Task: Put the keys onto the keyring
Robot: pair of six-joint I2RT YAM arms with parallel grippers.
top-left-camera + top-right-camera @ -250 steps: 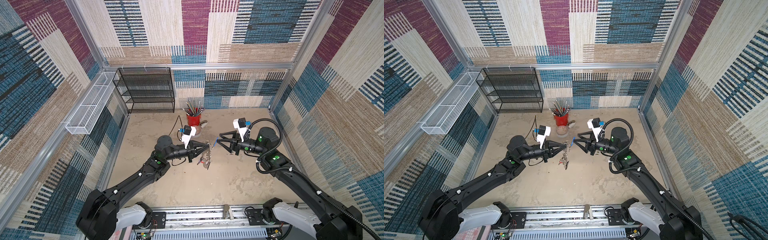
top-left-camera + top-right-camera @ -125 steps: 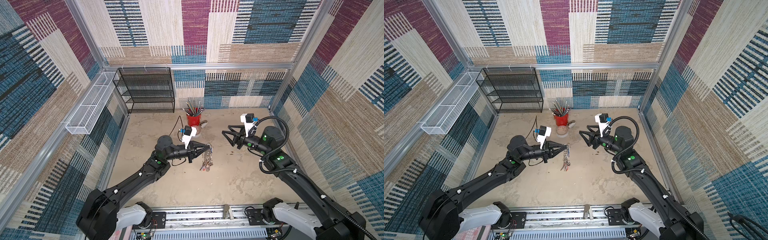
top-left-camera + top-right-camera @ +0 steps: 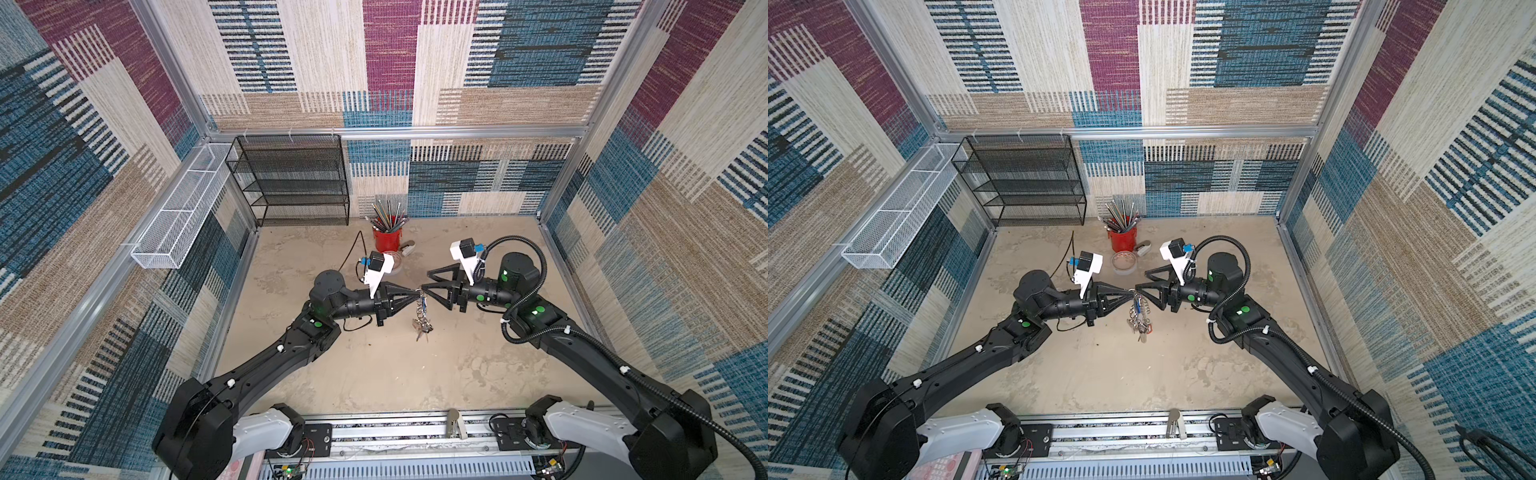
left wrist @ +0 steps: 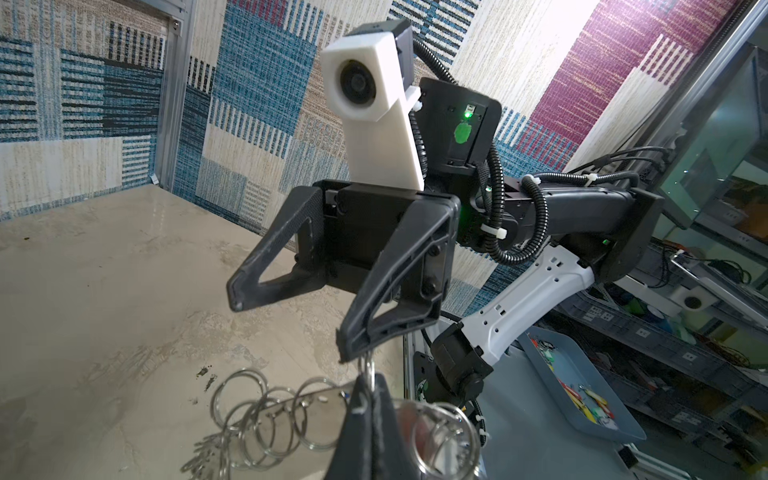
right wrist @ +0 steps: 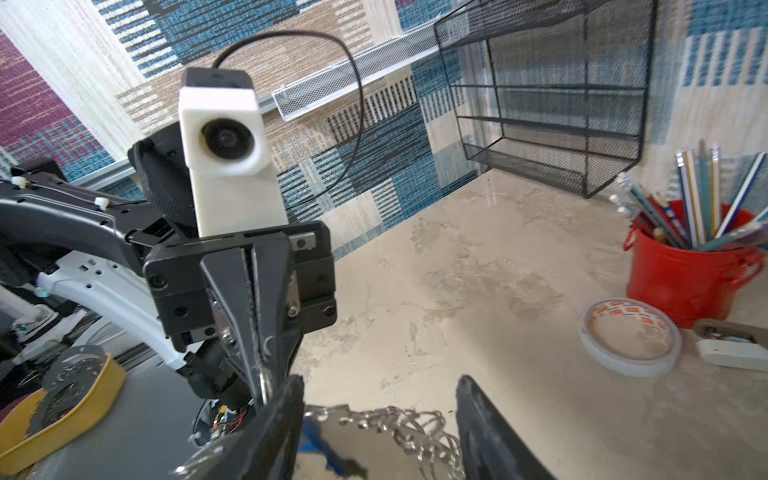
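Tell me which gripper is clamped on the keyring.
The left gripper: its fingers are pressed together on the keyring, which hangs from them. The right gripper has its fingers apart, closed on nothing.

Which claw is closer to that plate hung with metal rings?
Left. The left gripper is shut on the keyring, which hangs from its tips. The right gripper faces it with jaws open, one fingertip right at the keyring's top ring.
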